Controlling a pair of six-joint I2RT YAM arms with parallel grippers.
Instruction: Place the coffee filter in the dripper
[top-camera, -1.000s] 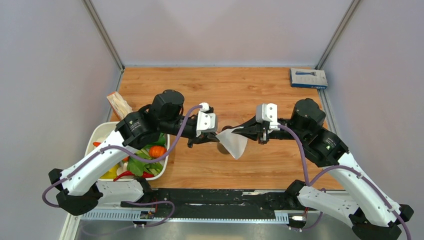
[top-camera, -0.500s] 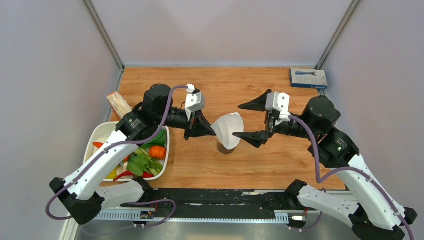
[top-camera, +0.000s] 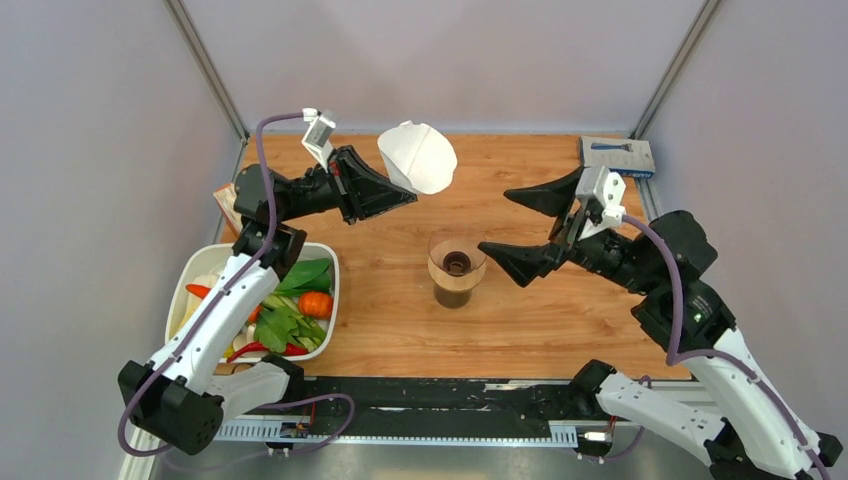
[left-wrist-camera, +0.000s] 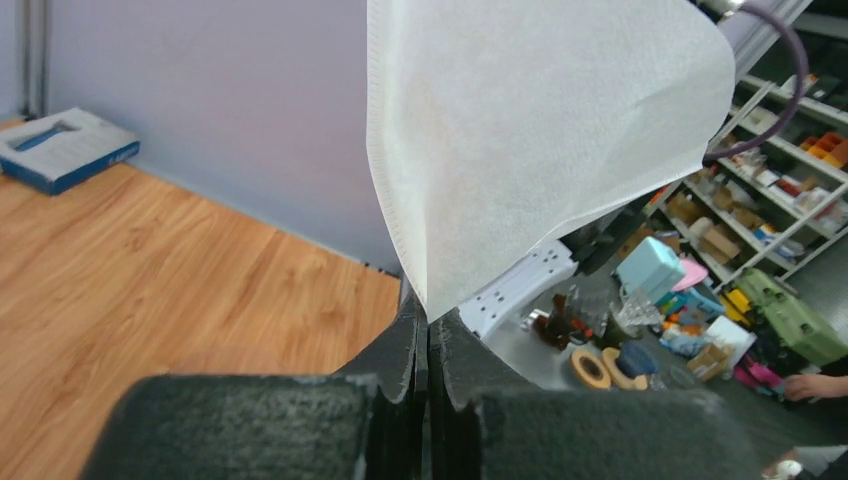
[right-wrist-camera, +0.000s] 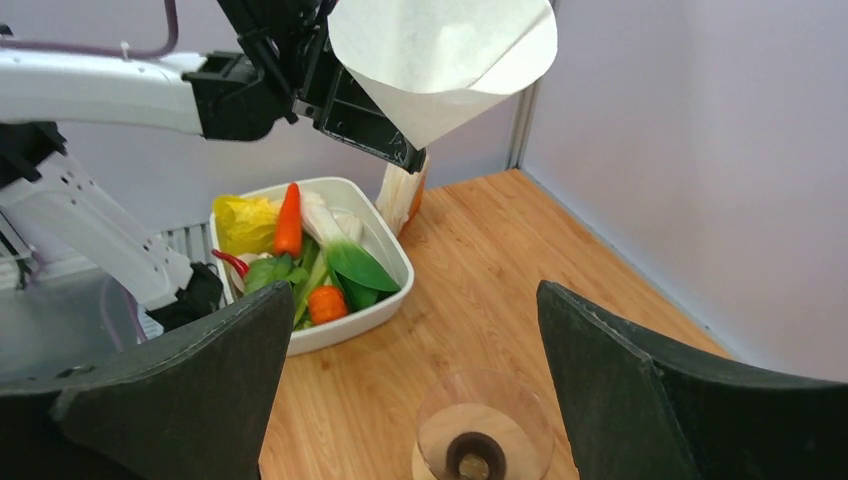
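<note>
Overhead, the left gripper pinches the coffee filter, well apart from the dripper; the camera on the spread right gripper shows it cone-shaped.

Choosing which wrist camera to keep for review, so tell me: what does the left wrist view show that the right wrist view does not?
Only the left wrist view: the blue box lying on the wooden table by the wall, and cluttered shelves beyond the cell.
Only the right wrist view: a clear sight of the dripper, standing with nothing in it, framed by the open right gripper, plus the white dish of vegetables.
Both: the coffee filter, pinched at its pointed end by the shut left gripper and held up off the table.
</note>
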